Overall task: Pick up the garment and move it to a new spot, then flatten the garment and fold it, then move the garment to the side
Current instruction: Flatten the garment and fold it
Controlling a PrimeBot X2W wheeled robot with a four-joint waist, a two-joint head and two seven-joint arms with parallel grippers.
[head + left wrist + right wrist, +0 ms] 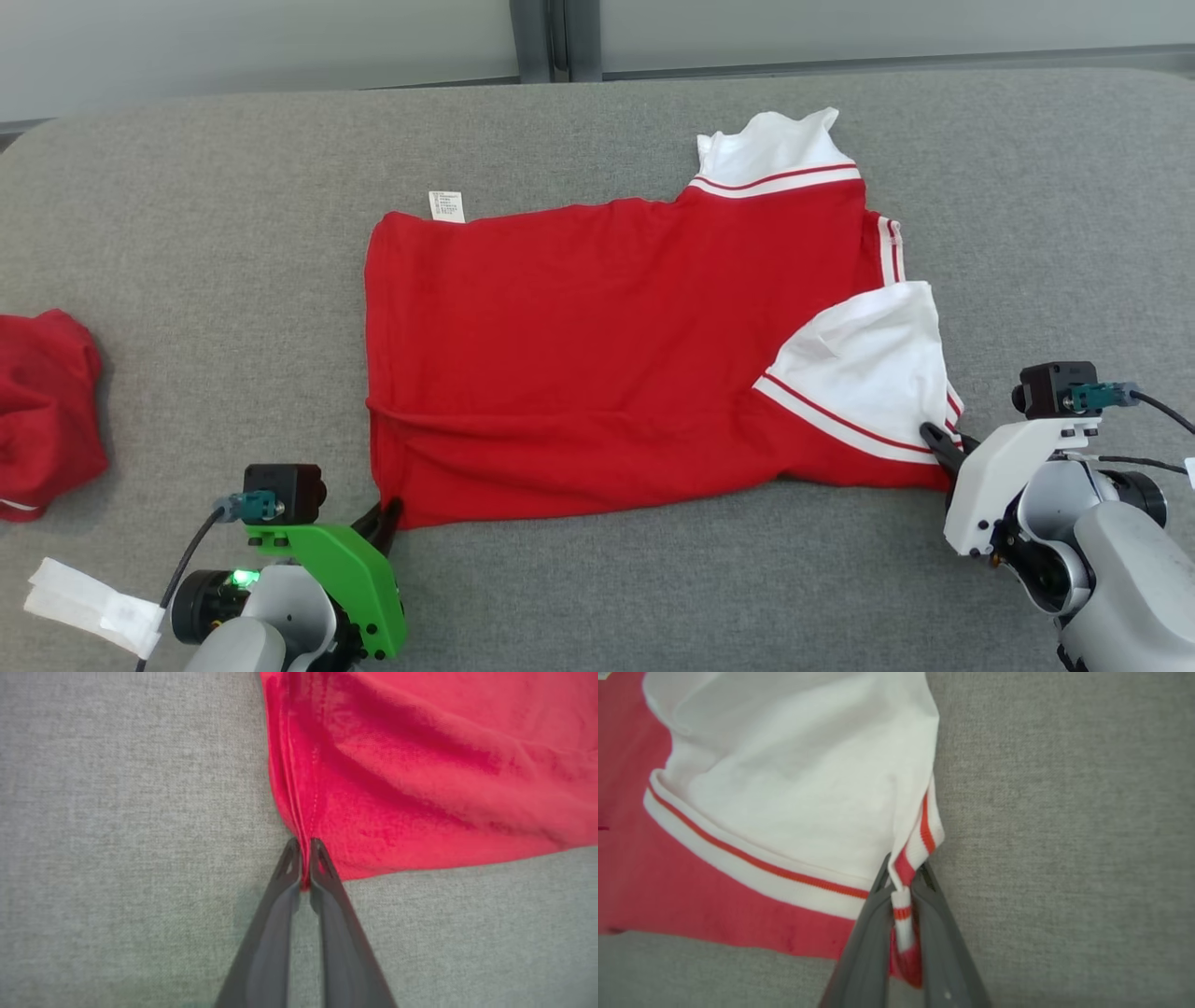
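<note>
Now, down on the grey fabric-covered table (187, 233): a red shirt (597, 355) spread sideways across the middle, hem end to the left, white striped-trim parts to the right. At the near hem corner, left gripper (387, 523) pinched tight on the doubled red edge, fingertips almost together with just a sliver of cloth between, plain from the left wrist. At the near right corner, right gripper (938, 443) clamped on the striped ribbing by the white sleeve (868, 373), a bunched roll of white-and-red trim squeezed between the dark fingers. Mostly flat, with low wrinkles near the hem. Poking out at the far left corner, a white care label (446, 206). Off at the left edge, well apart, a second crumpled red garment (47, 411). Beside the left arm, a strip of white tape or paper (89, 607).
</note>
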